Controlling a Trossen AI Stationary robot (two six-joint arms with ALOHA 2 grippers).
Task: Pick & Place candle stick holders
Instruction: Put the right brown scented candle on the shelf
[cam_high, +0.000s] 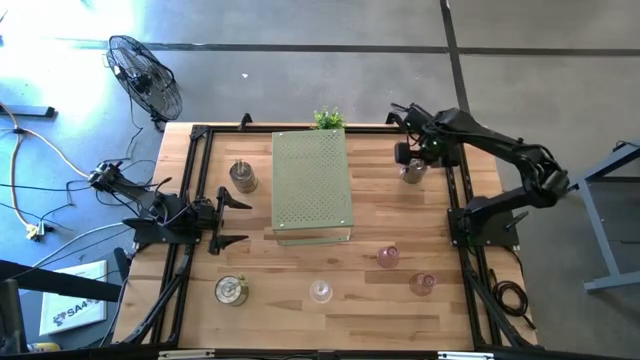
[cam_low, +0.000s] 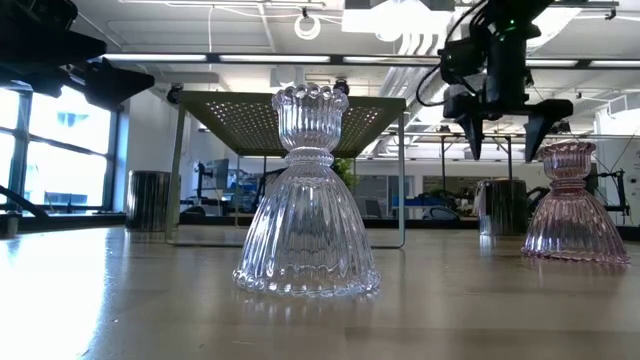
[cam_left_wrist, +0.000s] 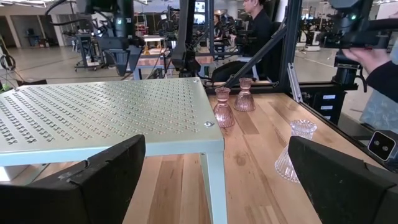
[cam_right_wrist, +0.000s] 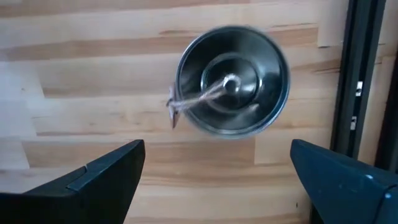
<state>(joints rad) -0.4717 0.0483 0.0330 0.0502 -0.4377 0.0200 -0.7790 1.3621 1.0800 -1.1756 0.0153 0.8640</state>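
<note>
Wood-plank counter (cam_high: 300, 262), pale butcher-block boards inside a black frame, set on a grey concrete floor (cam_high: 300, 80). Landmark: pale green perforated board (cam_high: 312, 185) on legs at mid-counter. Far left of the board, off the counter: black floor fan (cam_high: 145, 75) and loose cables.

Left of the board: left claw (cam_high: 243, 220) held raised near the counter's left rail, fingers spread wide, gripping nothing. Behind it, just left of the board, one metal candle stick holder (cam_high: 242, 177). Toward the front-left corner, a second metal holder (cam_high: 231, 291).

At the board's back edge: small green plant (cam_high: 328, 119).

In front of the board: clear glass holder (cam_high: 321, 291), ribbed and bell-shaped, upright, close to the low camera (cam_low: 307, 210).

Right-front of the board: two pink glass holders (cam_high: 388, 257) (cam_high: 423, 284), upright, near each other yet apart.

Right of the board, toward the back: right claw (cam_high: 412, 160) hanging directly above the third metal holder (cam_right_wrist: 231, 81), fingers released and wide apart, not touching it; a string with a tag lies across the cup's rim.

Beyond the counter: open workshop with other rigs, ceiling lights, windows, and a seated person (cam_left_wrist: 258, 28) in dark clothing.
</note>
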